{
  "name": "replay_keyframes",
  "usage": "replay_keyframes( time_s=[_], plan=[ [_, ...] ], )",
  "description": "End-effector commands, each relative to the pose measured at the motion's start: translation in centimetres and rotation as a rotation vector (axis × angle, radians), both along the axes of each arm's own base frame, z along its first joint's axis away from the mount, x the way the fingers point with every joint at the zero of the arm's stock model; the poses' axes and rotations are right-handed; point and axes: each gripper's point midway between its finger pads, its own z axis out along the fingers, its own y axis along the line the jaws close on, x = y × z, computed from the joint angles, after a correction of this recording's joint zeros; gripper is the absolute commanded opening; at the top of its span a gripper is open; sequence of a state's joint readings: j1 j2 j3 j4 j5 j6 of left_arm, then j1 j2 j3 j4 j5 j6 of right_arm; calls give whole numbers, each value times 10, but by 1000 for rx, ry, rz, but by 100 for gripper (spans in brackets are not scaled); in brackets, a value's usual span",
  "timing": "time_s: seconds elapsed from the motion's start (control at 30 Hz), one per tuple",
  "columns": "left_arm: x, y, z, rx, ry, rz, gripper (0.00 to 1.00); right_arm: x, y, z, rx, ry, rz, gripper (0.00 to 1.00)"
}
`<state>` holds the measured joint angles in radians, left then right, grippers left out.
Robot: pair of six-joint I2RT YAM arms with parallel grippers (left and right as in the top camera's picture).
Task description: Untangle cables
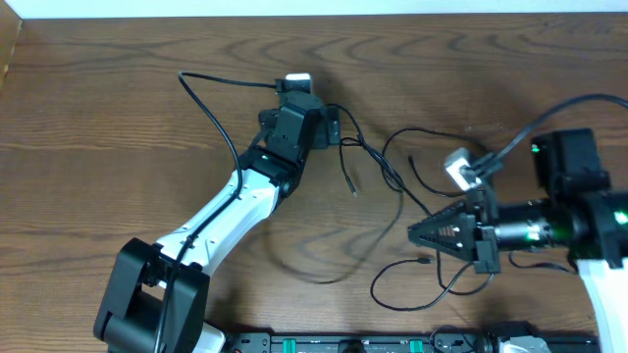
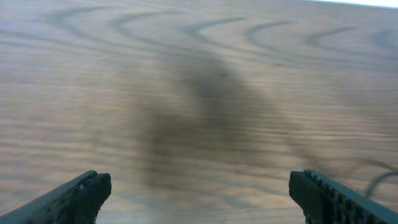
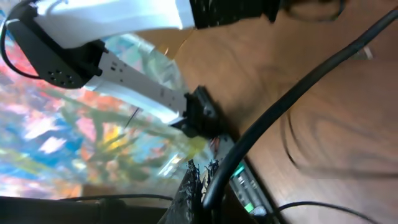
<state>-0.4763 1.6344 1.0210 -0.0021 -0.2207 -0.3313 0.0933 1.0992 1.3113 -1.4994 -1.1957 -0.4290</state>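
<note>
Left wrist: my left gripper (image 2: 199,193) gapes wide over the table (image 2: 186,74). My right gripper (image 1: 422,233) sits near the cables (image 1: 392,176); can't tell its grip.

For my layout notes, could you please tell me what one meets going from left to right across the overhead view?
left arm's base → left gripper → black cables → right wrist camera → right arm

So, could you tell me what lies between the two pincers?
In the overhead view, thin black cables lie between the left pincer and the right pincer.
</note>
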Motion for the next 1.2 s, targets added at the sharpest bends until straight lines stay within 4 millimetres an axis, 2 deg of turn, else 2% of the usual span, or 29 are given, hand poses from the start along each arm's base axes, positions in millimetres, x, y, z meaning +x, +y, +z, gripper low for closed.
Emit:
replay_keyframes(
  time_s=[0.0,0.17,0.3,0.33,0.5,0.6,0.7,0.77,0.87,0.93,0.97,1.03,1.07,1.1,1.13,1.17],
  plan=[
    [8,52,-6,117,13,157,98,-2,-10,35,43,-149,-62,1],
    [1,97,-22,140,106,259,98,36,-48,44,-87,-226,-336,1],
    [-4,135,-30,137,161,358,98,75,-102,32,-280,-203,-658,1],
    [-6,144,-31,140,173,378,98,84,-124,24,-356,-163,-783,1],
    [-7,168,-27,135,173,435,98,96,-204,1,-645,-63,-1169,1],
    [-7,186,-14,122,144,480,98,95,-227,-7,-724,-9,-1286,1],
    [-11,206,9,100,98,529,98,101,-225,-12,-706,29,-1278,1],
    [-17,210,28,64,67,525,98,109,-208,-15,-631,55,-1200,1],
    [-22,192,58,11,18,399,98,118,-172,-15,-498,55,-1007,3],
    [-29,171,87,-45,-41,274,95,122,-145,-12,-403,31,-844,7],
    [-32,164,98,-74,-67,241,88,123,-136,-12,-368,29,-791,8],
    [-41,150,124,-131,-126,173,55,125,-119,-13,-307,43,-699,10],
    [-47,143,137,-159,-156,136,32,126,-112,-16,-289,56,-668,10],
    [-53,136,149,-184,-183,99,19,127,-107,-20,-278,78,-640,10],
    [-59,131,160,-204,-211,70,8,128,-102,-26,-278,99,-618,10],
    [-64,128,169,-216,-233,49,8,129,-98,-31,-281,114,-600,10]
  ],
)
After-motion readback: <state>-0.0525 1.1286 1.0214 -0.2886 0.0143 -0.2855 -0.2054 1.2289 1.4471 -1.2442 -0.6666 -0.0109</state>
